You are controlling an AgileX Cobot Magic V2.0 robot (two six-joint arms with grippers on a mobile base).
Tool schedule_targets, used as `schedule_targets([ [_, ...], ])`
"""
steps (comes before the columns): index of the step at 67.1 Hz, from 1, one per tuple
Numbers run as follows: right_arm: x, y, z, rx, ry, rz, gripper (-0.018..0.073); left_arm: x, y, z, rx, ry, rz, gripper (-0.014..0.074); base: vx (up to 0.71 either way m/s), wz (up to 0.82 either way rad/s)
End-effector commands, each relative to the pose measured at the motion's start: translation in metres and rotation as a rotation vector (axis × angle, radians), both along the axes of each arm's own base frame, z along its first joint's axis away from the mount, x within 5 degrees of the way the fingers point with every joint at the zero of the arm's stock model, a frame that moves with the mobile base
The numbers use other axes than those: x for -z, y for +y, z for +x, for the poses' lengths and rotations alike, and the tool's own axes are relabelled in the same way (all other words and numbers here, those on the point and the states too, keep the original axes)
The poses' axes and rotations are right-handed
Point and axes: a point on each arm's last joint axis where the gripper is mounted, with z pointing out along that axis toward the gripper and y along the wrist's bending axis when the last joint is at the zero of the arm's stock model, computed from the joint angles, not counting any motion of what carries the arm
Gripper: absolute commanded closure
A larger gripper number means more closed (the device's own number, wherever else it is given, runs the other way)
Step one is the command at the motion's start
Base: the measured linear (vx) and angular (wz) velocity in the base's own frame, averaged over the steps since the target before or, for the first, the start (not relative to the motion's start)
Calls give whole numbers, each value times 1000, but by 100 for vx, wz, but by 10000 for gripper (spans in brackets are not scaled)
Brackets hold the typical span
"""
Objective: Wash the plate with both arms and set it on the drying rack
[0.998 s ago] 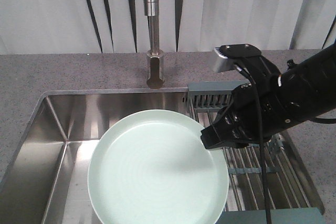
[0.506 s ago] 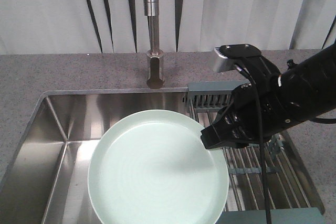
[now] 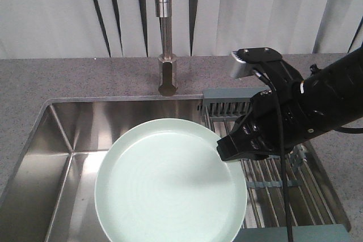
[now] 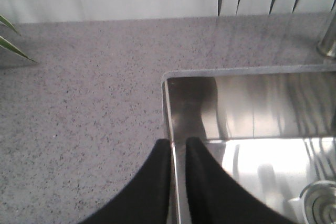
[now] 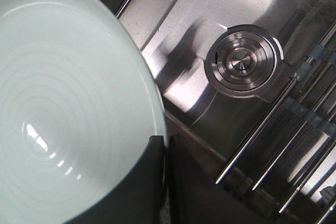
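The round, pale mint-green plate [image 3: 170, 182] was face-up, seemingly level, at the near middle. The black arm [image 3: 309, 111] reached in from the right and clamped its right rim. The steel-rod drying rack [image 3: 264, 185] lay just right, partly beneath the arm.

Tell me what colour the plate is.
The plate is plain pale mint green, clearest in the front-facing view.

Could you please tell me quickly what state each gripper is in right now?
Left gripper: slightly open, holding nothing.
Right gripper: closed on the rim of the plate.
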Motion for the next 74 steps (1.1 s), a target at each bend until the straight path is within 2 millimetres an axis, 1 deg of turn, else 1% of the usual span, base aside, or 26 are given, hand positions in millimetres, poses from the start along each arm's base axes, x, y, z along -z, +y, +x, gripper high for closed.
schedule_targets([
  [1, -18, 0, -3, 16, -64, 64, 561, -10, 0, 14, 7, -43, 11, 387, 0, 0],
  [4, -18, 0, -3, 16, -64, 64, 561, -9, 0, 19, 8, -23, 10, 318, 0, 0],
  [6, -18, 0, -3, 16, -64, 64, 561, -10, 0, 22, 8, -19, 12, 255, 0, 0],
  [11, -18, 0, -3, 16, -64, 64, 561, -13, 0, 33, 8, -6, 12, 134, 0, 0],
  [17, -18, 0, -3, 16, -64, 64, 561, -16, 0, 47, 10, 19, 11, 9, 0, 0],
  [19, -18, 0, -3, 16, -64, 64, 561, -17, 0, 52, 16, 36, 12, -18, 0, 0],
  [23, -18, 0, -3, 16, -64, 64, 561, -13, -2, 62, 43, 122, 34, -57, 0, 0],
  [24, -18, 0, -3, 16, -64, 64, 561, -14, -3, 65, 51, 135, 44, -66, 0, 0],
  [27, -18, 0, -3, 16, -64, 64, 561, -11, -5, 73, 80, 186, 67, -74, 0, 0],
  [31, -18, 0, -3, 16, -64, 64, 561, -15, -8, 85, 116, 218, 72, -74, 0, 0],
  [33, -18, 0, -3, 16, -64, 64, 561, -11, -9, 90, 135, 242, 79, -73, 0, 0],
  [38, -18, 0, -3, 16, -64, 64, 561, -13, -12, 104, 185, 250, 82, -66, 0, 0],
  [52, -18, 0, -3, 16, -64, 64, 561, -14, -28, 145, 409, 227, 99, -43, 0, 0],
  [53, -18, 0, -3, 16, -64, 64, 561, -12, -29, 147, 444, 233, 128, -41, 0, 0],
  [60, -18, 0, -3, 16, -64, 64, 561, -13, -39, 163, 587, 210, 136, -35, 0, 0],
  [74, -18, 0, -3, 16, -64, 64, 561, -8, -54, 191, 794, 160, 114, -31, 0, 0],
])
